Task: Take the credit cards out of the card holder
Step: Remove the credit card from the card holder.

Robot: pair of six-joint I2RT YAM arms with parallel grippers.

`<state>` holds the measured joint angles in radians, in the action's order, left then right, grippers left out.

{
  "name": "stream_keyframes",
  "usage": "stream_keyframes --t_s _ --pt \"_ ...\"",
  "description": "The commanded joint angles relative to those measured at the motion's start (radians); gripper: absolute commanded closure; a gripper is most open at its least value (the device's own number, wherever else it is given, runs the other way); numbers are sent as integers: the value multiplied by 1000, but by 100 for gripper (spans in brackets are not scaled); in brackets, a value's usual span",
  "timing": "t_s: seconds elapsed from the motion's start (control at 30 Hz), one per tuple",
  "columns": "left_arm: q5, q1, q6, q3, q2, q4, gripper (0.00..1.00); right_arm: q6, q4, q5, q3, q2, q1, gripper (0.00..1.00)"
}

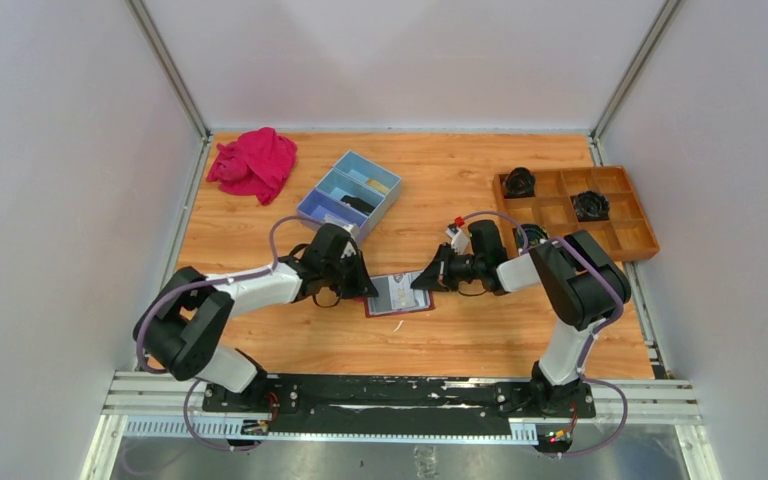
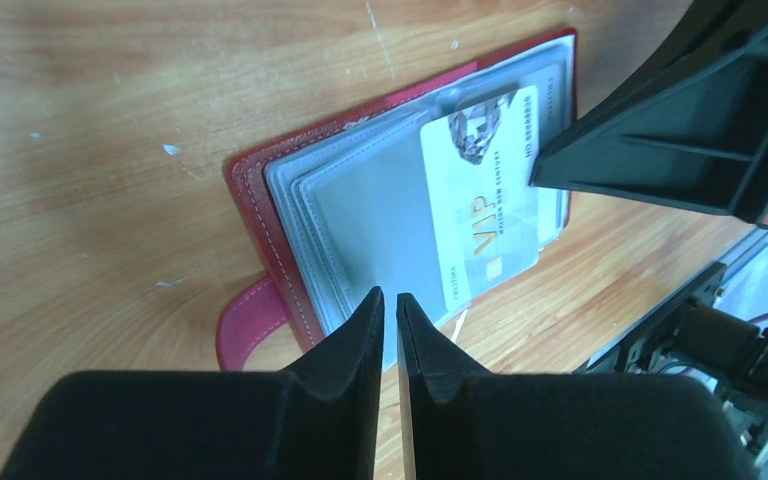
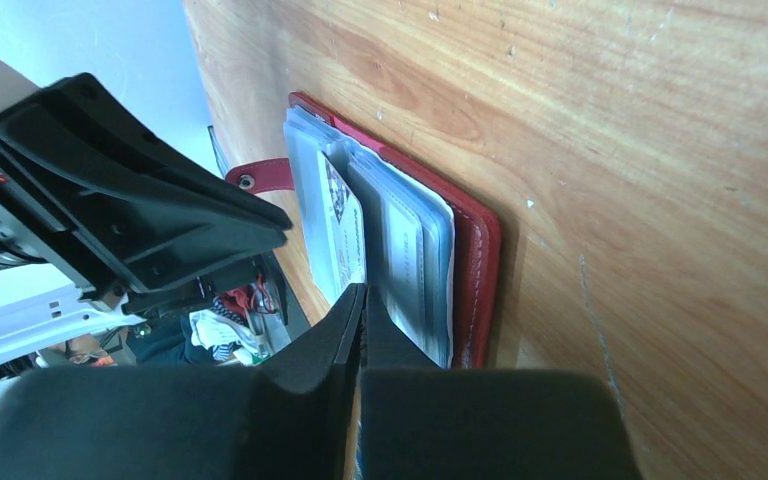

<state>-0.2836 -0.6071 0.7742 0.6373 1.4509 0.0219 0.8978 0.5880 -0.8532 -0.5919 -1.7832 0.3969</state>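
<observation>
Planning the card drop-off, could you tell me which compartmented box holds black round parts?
The brown wooden tray at the far right, not the blue box.

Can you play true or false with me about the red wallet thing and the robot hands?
1. The small dark red card holder lies open on the wooden table. True.
2. The bright pink cloth covers the card holder. False: it lies at the table's far left corner.
3. A whitish card with gold VIP letters sits in a see-through pocket. True.
4. The right gripper has its jaws wide open. False: they are shut, with the tips at the holder's edge.
</observation>
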Motion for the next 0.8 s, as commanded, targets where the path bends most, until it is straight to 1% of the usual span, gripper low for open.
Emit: stream_keyframes --t_s 0.0,0.1,0.13,0.2,0.27,0.33,0.6,0.77 --pt "-21 -22 10 21 52 -17 87 4 21 -20 -8 -16 -14 100" --pt "-16 -23 0 30 81 -17 87 6 29 -24 -5 -17 -14 99" --pt "-16 -22 -2 32 94 -18 87 10 37 -28 -4 -18 -13 95" --pt "-20 -22 -7 34 120 -17 87 14 44 -30 -1 -19 -13 83" --pt "-19 -23 -10 35 137 -18 88 16 54 -33 1 -22 -13 74" --pt "-17 -22 -12 32 145 -17 88 20 64 -37 3 -27 -12 71" --pt "-9 -22 -13 25 150 -17 89 45 115 -50 13 -48 -6 69" --pt "-6 -22 -16 27 156 -17 89 51 136 -62 15 -62 7 71"
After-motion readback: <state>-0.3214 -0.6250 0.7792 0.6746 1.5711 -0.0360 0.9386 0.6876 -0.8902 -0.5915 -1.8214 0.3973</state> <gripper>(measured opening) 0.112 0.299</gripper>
